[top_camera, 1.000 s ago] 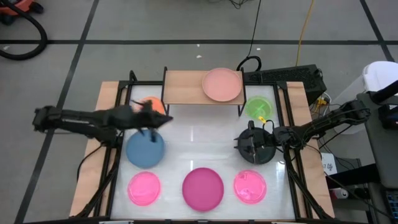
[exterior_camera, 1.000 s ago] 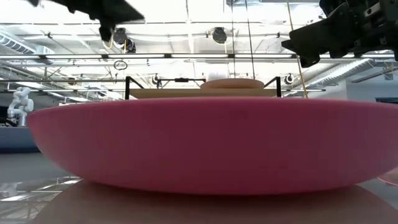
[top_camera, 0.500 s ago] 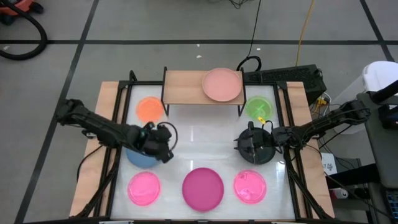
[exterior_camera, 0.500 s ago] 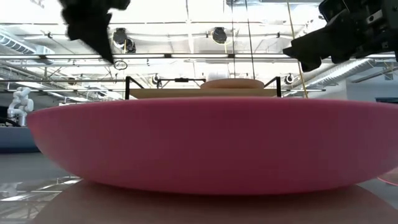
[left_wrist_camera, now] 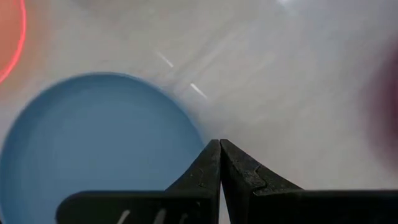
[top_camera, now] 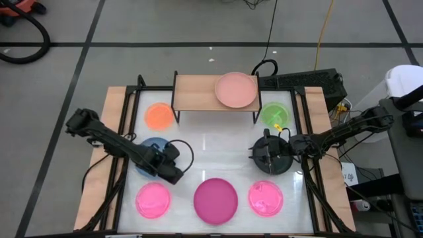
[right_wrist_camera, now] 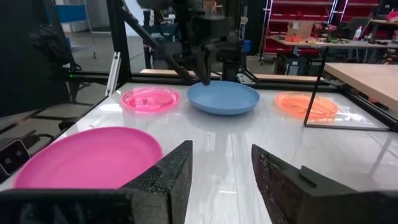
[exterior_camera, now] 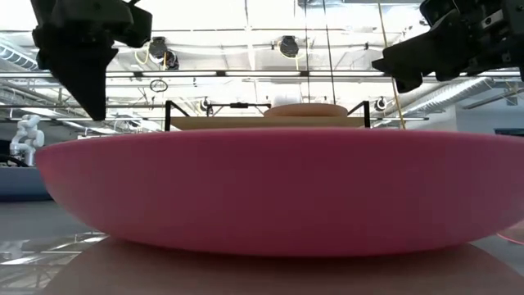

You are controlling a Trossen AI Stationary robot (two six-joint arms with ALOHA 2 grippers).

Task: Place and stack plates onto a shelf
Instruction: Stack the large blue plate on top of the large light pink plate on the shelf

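Note:
The salmon plate [top_camera: 236, 90] lies on the right half of the wooden shelf [top_camera: 195, 92]. The orange [top_camera: 159, 116], green [top_camera: 274, 114], blue [top_camera: 149, 157] and magenta [top_camera: 215, 200] plates and two hot-pink plates [top_camera: 153, 199] [top_camera: 266, 198] lie flat on the table. My left gripper [left_wrist_camera: 220, 143] is shut and points down from well above the blue plate's rim [left_wrist_camera: 198, 132], on its near-right side. My right gripper [right_wrist_camera: 221, 165] is open and empty, up over the black plate [top_camera: 285, 164], which it mostly hides. My left gripper's shut tips hang well above the blue plate's near-right rim [right_wrist_camera: 214, 83], coming from above and pointing down. They touch neither the rim nor the table. The plate lies flat on the table.
The shelf's left half [top_camera: 192, 96] is bare wood. The shelf's black legs [top_camera: 174, 109] stand at the table's far middle. White table top shows between the blue and black plates [top_camera: 215, 149]. Black frame rails [top_camera: 125, 132] run along both table sides.
My left gripper has gone from the far side of the blue plate, near the orange plate, toward the table's near edge and down. It has tipped to point downward and now hovers well above the blue plate's near-right rim. The plates have not moved.

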